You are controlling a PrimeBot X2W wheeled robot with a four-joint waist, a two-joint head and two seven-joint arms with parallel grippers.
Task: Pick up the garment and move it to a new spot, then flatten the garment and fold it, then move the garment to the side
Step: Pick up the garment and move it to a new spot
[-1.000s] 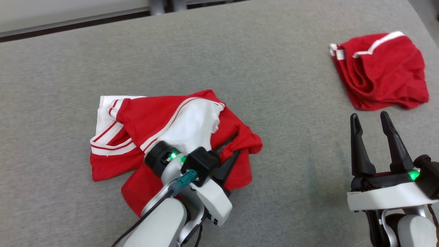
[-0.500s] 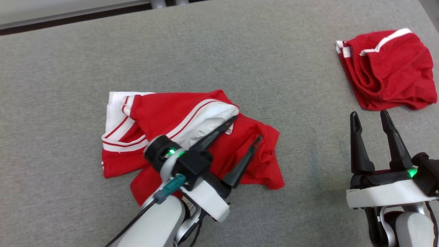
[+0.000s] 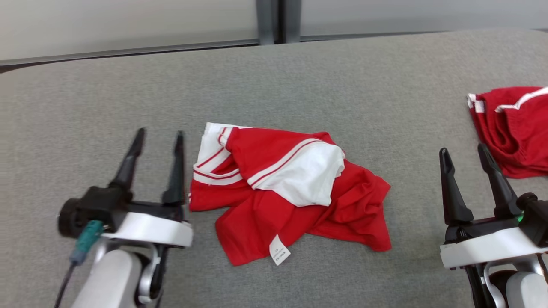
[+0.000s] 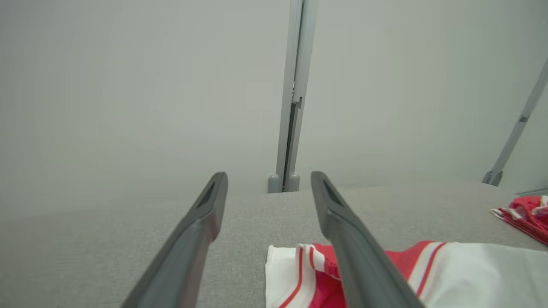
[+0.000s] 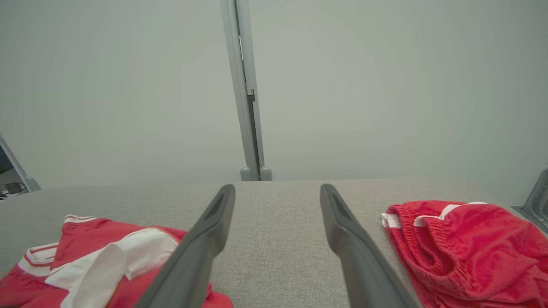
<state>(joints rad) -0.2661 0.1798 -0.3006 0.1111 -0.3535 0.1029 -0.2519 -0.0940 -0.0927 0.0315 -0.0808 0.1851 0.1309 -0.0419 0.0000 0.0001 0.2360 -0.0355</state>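
Red-and-white crumpled cloth garment (image 3: pixel 295 192) lies on the grey fabric worktop (image 3: pixel 299 77), just right of the spread, empty left jaws, its folds hiding its shape. Just beyond the spread, empty right jaws, a second red cloth bundle (image 3: pixel 513 132) is cut off by the frame edge. Two garments, two pairs of jaws.

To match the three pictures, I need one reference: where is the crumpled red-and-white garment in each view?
Head view: garment at the centre.
Left wrist view: garment at the lower right.
Right wrist view: garment in the lower left corner.
Shared landmark: grey post, upper middle in every view.
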